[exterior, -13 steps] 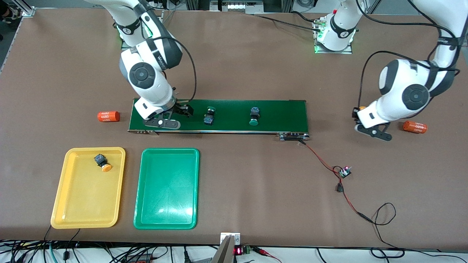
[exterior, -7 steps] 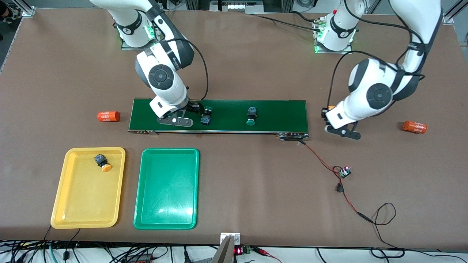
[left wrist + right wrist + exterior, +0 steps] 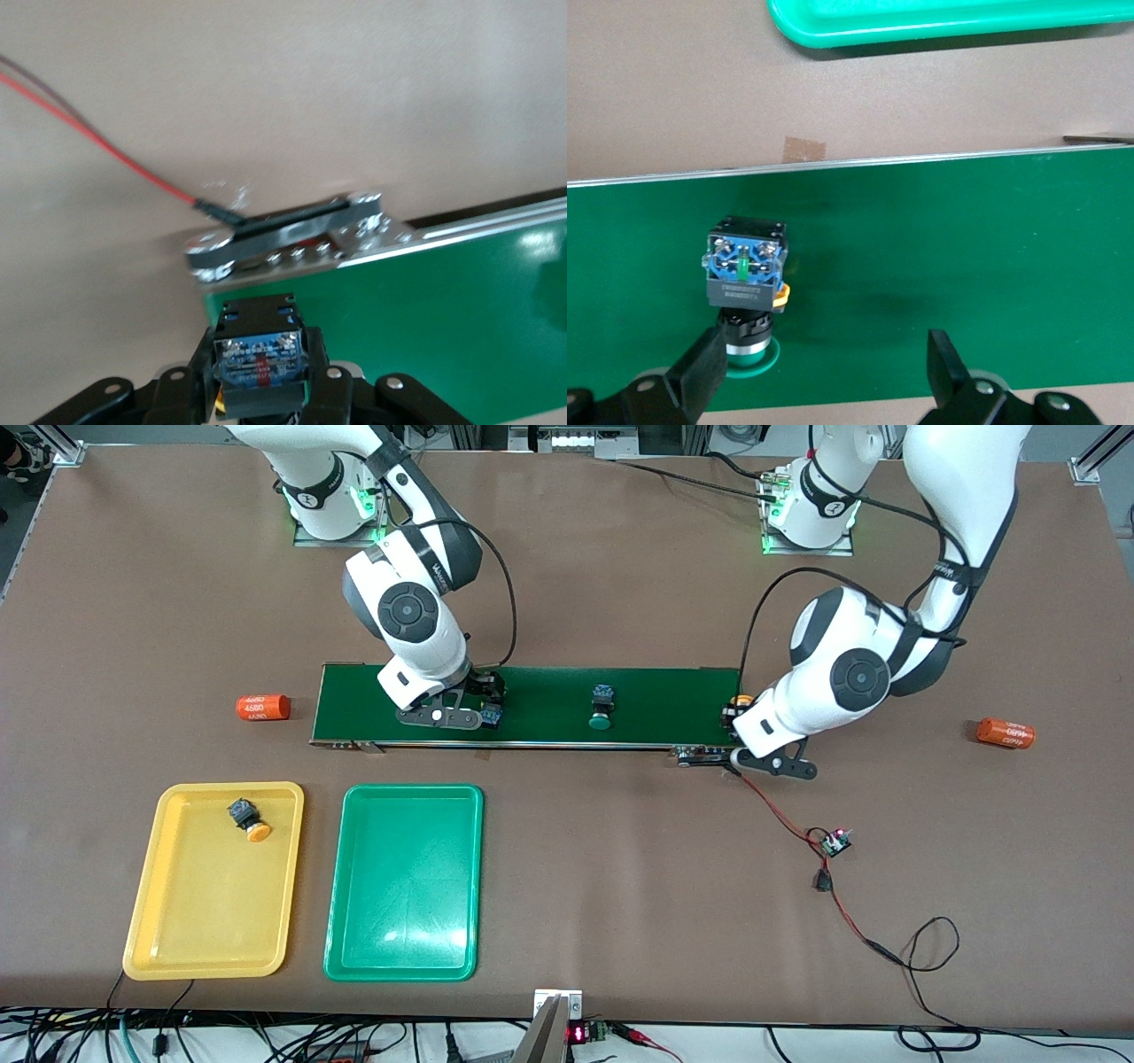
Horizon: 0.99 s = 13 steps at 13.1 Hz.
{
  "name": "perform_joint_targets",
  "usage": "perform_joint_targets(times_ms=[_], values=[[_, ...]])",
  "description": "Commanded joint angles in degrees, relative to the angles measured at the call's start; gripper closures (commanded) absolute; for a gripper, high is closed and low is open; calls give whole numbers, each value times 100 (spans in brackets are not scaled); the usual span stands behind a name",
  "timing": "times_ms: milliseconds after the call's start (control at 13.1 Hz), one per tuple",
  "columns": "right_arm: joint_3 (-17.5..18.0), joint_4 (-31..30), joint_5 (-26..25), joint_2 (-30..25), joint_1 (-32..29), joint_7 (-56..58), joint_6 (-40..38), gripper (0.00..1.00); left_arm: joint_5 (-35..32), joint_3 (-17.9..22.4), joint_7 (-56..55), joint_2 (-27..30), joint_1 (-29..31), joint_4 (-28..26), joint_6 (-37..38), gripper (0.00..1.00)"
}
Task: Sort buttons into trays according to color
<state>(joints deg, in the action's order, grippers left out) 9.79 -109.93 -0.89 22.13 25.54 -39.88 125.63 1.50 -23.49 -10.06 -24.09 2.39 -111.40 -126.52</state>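
My left gripper [image 3: 740, 714] is shut on a yellow-orange button [image 3: 741, 701] [image 3: 261, 359], low over the conveyor belt's [image 3: 673, 700] end toward the left arm's end of the table. My right gripper [image 3: 824, 367] [image 3: 483, 710] hangs open over the belt. A green button [image 3: 747, 283] [image 3: 493, 715] lies on its side close to one finger [image 3: 700, 372]. A second green button [image 3: 601, 708] lies mid-belt. The yellow tray [image 3: 142, 886] holds one yellow-orange button [image 3: 248, 819]. The green tray [image 3: 403, 903] beside it holds nothing.
Two orange cylinders [image 3: 262, 707] [image 3: 1005, 732] lie on the table off each end of the belt. A red wire [image 3: 780, 815] runs from the belt's motor end [image 3: 283, 235] to a small circuit board [image 3: 834, 841], nearer the front camera.
My left arm carried its button from beside the orange cylinder to the belt's end. My right gripper slid along the belt to the green button. The mid-belt button drifted toward the right arm's end.
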Motion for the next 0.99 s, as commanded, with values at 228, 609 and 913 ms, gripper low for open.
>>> perform_joint_targets(times_ms=[228, 609, 913], values=[[-21, 112, 1, 195, 92, -47, 215, 0, 158, 47, -57, -236, -107, 101, -57, 100], [-21, 138, -17, 274, 83, -38, 357, 0, 158, 47, -49, -52, -99, -171, -39, 100], [-21, 147, -156, 380, 75, -29, 392, 0, 149, 29, 30, 0, -107, -172, 13, 0]])
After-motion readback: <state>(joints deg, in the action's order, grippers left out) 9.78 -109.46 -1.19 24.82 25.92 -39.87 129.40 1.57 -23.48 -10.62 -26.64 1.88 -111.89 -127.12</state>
